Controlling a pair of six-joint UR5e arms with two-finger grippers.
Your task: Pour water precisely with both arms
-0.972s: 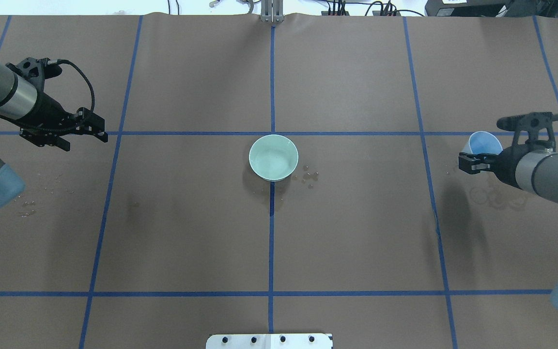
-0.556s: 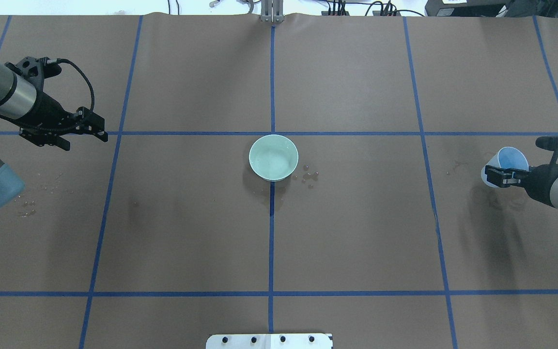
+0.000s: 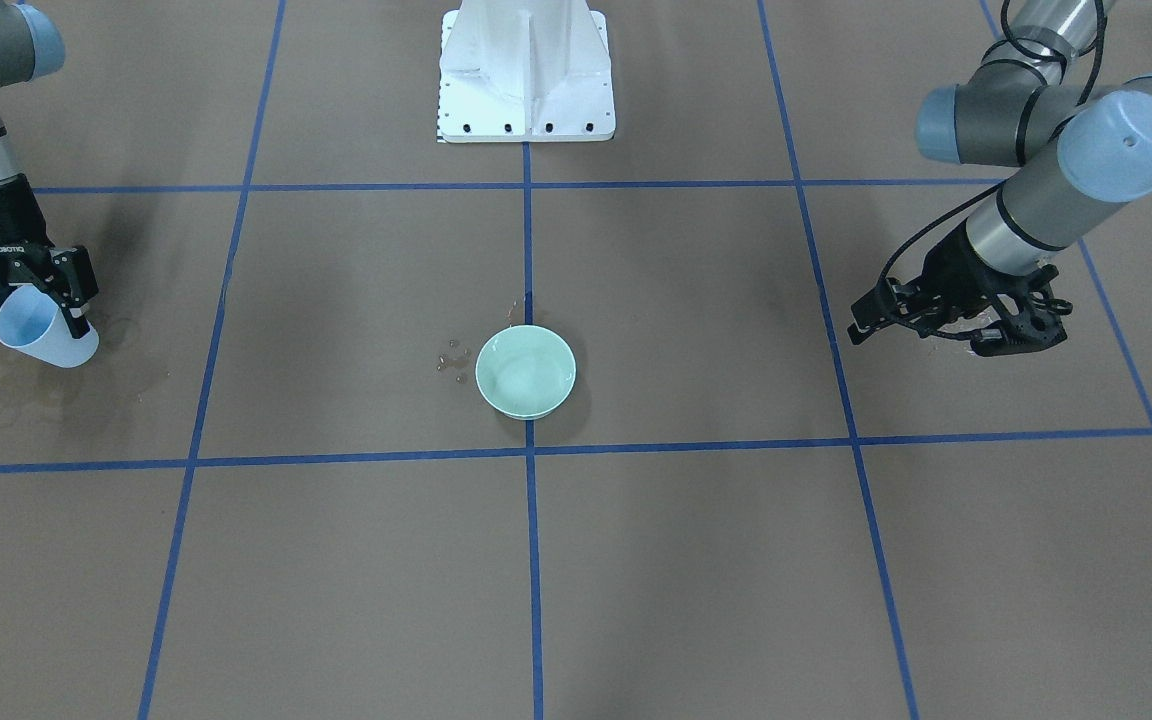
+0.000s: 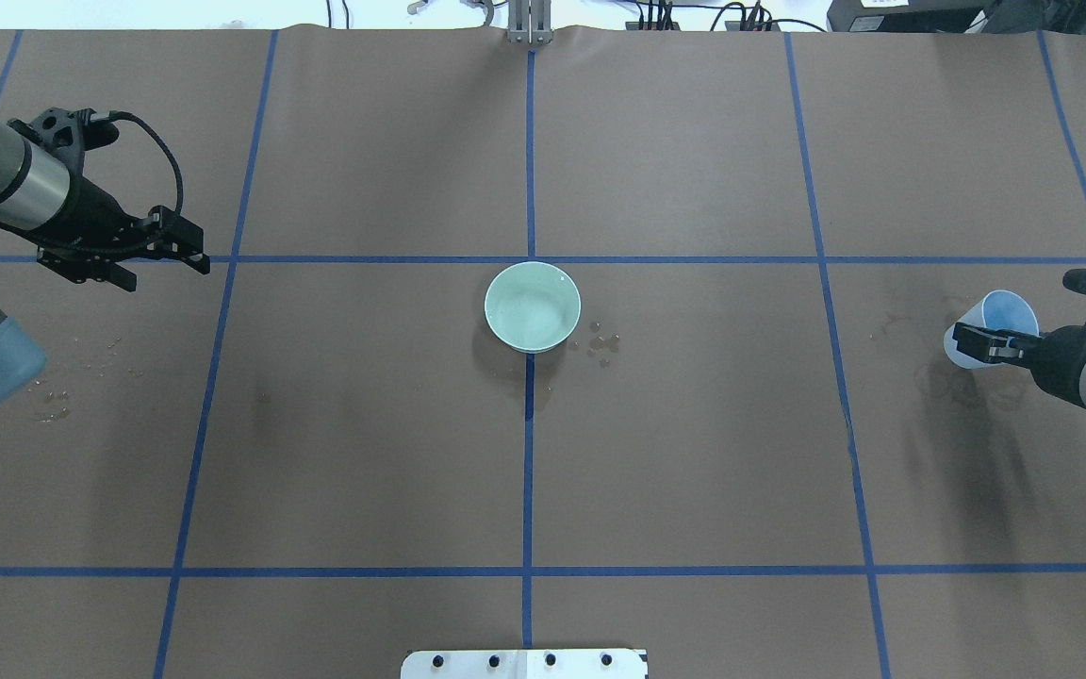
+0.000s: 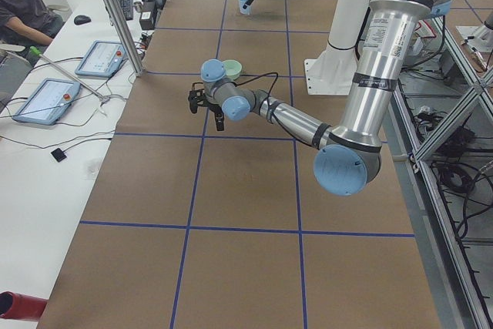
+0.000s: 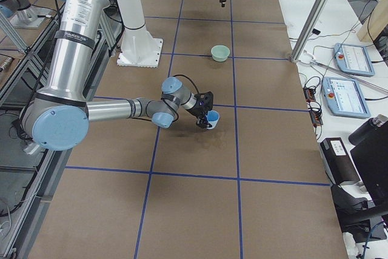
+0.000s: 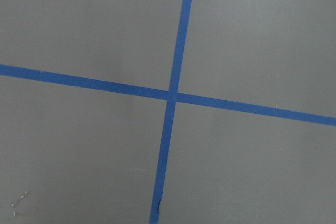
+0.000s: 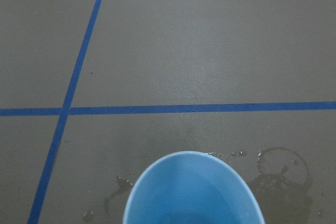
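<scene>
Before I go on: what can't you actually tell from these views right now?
- Fill level of the blue cup: the right wrist view cuts off its bottom, and it is too small elsewhere.
- Contents of the green bowl: too small in every view to gauge.
- Fingers of the left gripper: outside the left wrist view.

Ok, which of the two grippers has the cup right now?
The right gripper, at the table's right end: it is shut on the blue cup, which is tilted. The left gripper is open and holds nothing.

Lab: robot arms (image 5: 383, 52), taped table (image 4: 694, 424), tablets (image 5: 100, 58)
</scene>
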